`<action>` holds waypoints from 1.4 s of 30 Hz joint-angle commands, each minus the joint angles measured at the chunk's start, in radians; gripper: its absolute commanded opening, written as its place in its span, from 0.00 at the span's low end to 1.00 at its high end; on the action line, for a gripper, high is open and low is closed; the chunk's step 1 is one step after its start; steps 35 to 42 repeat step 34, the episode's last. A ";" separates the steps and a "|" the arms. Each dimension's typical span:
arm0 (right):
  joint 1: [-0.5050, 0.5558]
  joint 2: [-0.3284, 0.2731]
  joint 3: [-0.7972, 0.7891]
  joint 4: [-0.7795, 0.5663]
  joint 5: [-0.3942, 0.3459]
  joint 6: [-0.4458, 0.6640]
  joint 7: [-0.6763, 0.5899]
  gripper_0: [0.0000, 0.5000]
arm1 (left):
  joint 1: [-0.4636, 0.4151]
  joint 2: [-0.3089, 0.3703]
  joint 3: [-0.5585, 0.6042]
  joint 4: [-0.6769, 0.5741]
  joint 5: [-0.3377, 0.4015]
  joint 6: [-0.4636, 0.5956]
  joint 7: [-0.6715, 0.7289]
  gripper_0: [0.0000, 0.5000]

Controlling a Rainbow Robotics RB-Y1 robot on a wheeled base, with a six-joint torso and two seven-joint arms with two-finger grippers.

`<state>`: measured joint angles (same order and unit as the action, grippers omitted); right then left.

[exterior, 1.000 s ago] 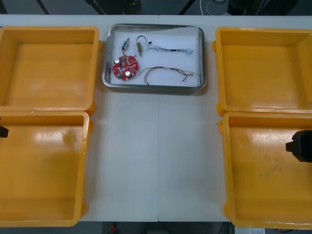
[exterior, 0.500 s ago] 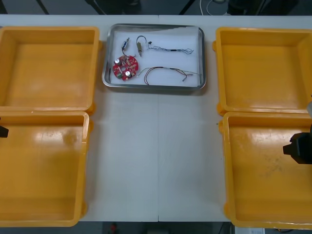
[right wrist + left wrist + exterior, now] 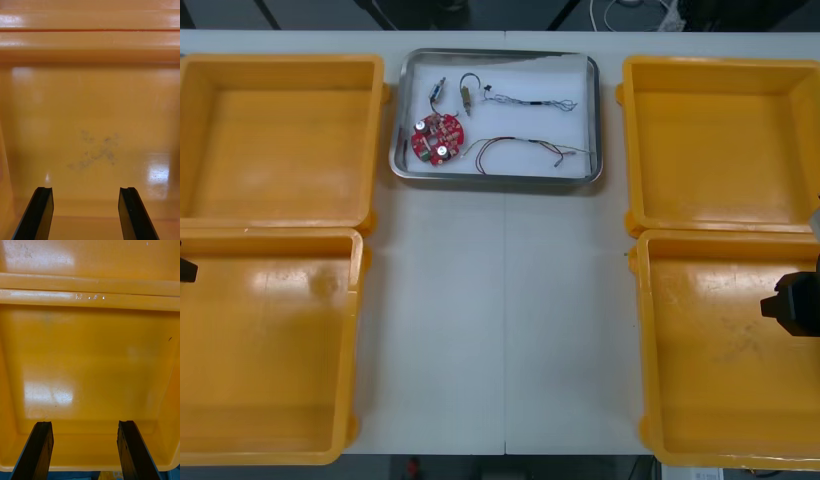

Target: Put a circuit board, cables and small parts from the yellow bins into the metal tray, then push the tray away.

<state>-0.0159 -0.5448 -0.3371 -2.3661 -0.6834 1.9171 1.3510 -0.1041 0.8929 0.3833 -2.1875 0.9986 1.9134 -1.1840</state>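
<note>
Right gripper (image 3: pixel 86 189), released and empty, hangs over the lower-right bin (image 3: pixel 720 400); left gripper (image 3: pixel 84 423), also released, over the lower-left bin (image 3: pixel 270 350).

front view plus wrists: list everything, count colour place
yellow bins: four, yellow, two each side
metal tray: one, white inside, far middle
round circuit board: one, red, tray's near left
cables: at least two, colours unclear, tray's right
small metal parts: two, silvery, beyond the board
table: one, light, under everything
left gripper: one, black, open over near left bin
right gripper: one, black, open over near right bin
</note>
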 commanded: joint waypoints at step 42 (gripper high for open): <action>0.001 -0.035 -0.014 -0.007 -0.008 0.003 -0.039 1.00 | 0.011 -0.011 0.029 -0.024 -0.009 0.006 -0.111 1.00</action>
